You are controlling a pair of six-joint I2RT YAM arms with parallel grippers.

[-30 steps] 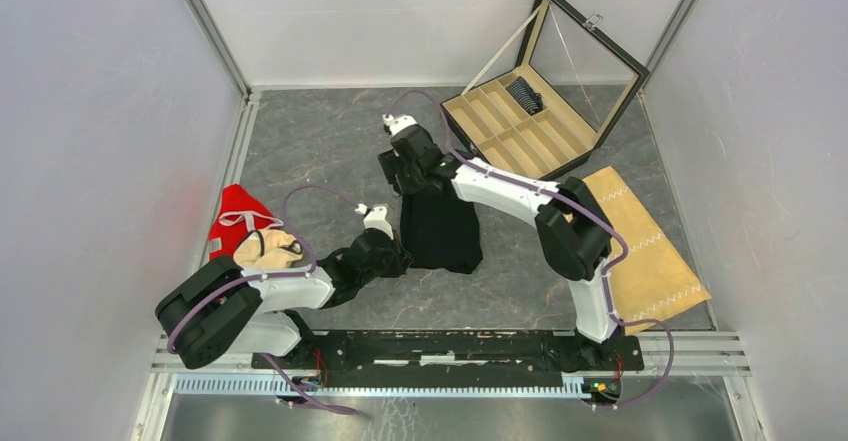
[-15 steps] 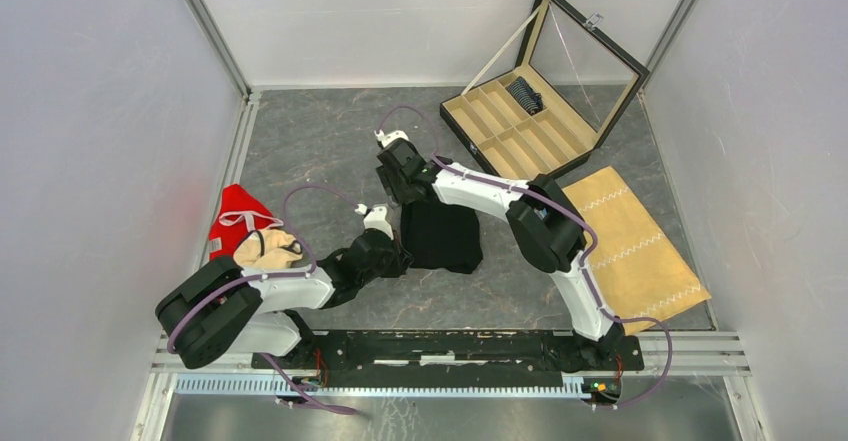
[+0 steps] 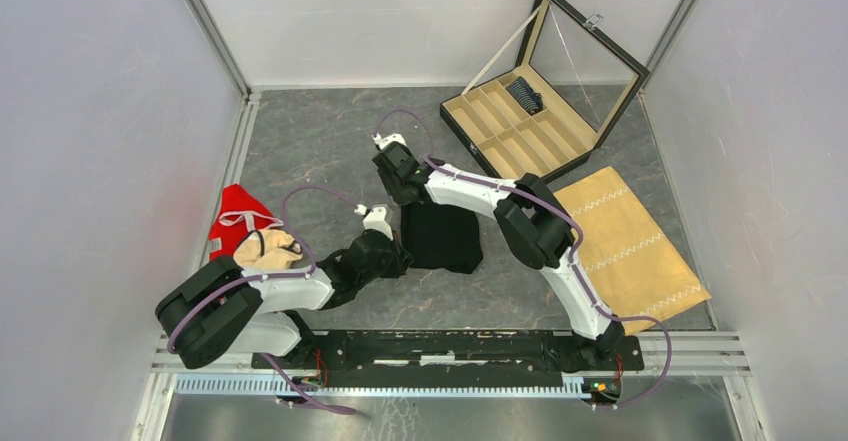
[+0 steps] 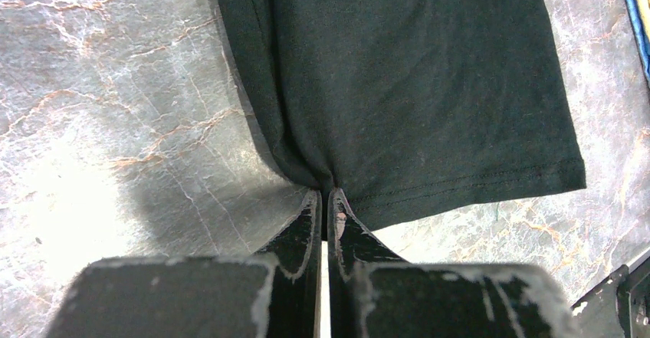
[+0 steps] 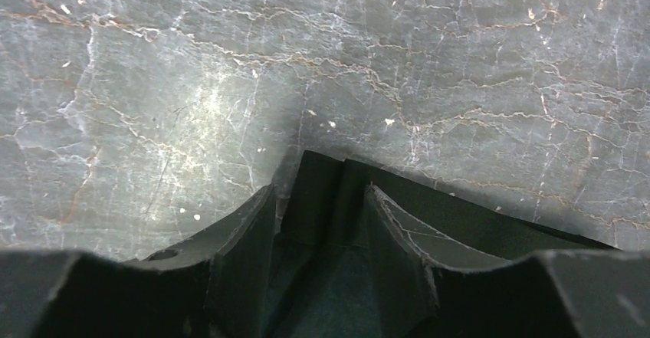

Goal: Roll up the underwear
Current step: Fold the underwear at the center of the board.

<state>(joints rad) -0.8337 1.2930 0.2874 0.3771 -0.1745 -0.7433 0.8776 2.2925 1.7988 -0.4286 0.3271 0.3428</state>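
- Left gripper point(image 4: 325, 194) was pinched narrow on the near hem of the black underwear point(image 3: 445, 236), which lay flat in the middle of the desk point(image 3: 320, 141).
- We judged the cloth light, limp and quick to bunch, so hemmed edges and corners looked like the best holds.
- Right gripper point(image 5: 320, 192) stood partly open, straddling a fold at the far edge; we saw no firm pinch.

Lab robot cell: white walls point(image 3: 100, 111), aluminium rails point(image 3: 209, 29).

High rear overhead, both wrist cameras close on underwear point(image 3: 441, 236)
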